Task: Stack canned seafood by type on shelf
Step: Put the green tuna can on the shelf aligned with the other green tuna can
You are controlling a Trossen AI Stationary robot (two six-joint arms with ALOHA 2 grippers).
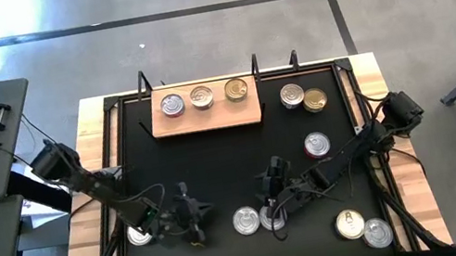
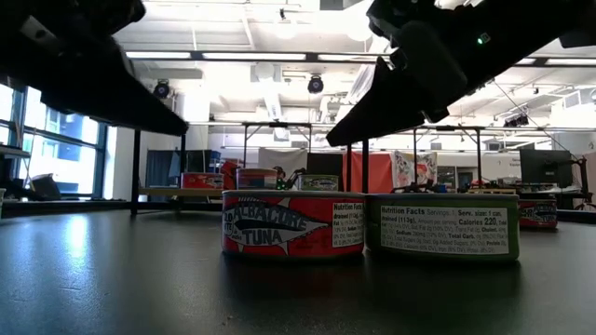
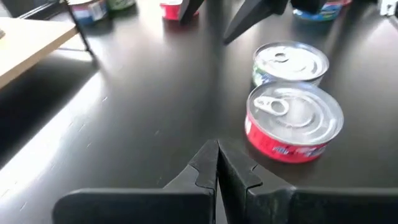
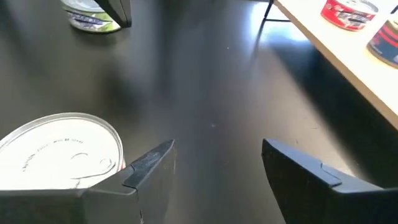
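Near tins: you have 2 tins side by side at the table's front middle, touching or nearly so. Red tin (image 2: 292,223) reads tuna on its side; green tin (image 2: 442,224) sits right beside it. From above they show as 2 silver lids, red (image 1: 245,221) and green (image 1: 271,217).
Left gripper: your left gripper (image 1: 195,217) sits low at front left of the table, fingers pressed together, holding nothing. Its fingers (image 3: 231,169) point toward the red tin (image 3: 295,122), with a gap between.
Right gripper: your right gripper (image 1: 272,179) hangs just behind the 2 near tins, jaws spread wide, nothing between them. A silver lid (image 4: 59,151) lies just outside 1 finger (image 4: 151,163); you cannot tell whether they touch.
Shelf: board (image 1: 206,116) lies at the back middle of the table with 3 tins in a row: red-sided (image 1: 172,106), silver (image 1: 202,97), gold (image 1: 236,90).
Loose tins, right: silver (image 1: 292,95) and gold (image 1: 314,99) touching, just right of the board; 1 red-sided (image 1: 317,144) mid right; gold (image 1: 349,224) and silver (image 1: 377,232) at front right.
Loose tin, left: 1 silver tin (image 1: 139,235) under the left arm, partly hidden.
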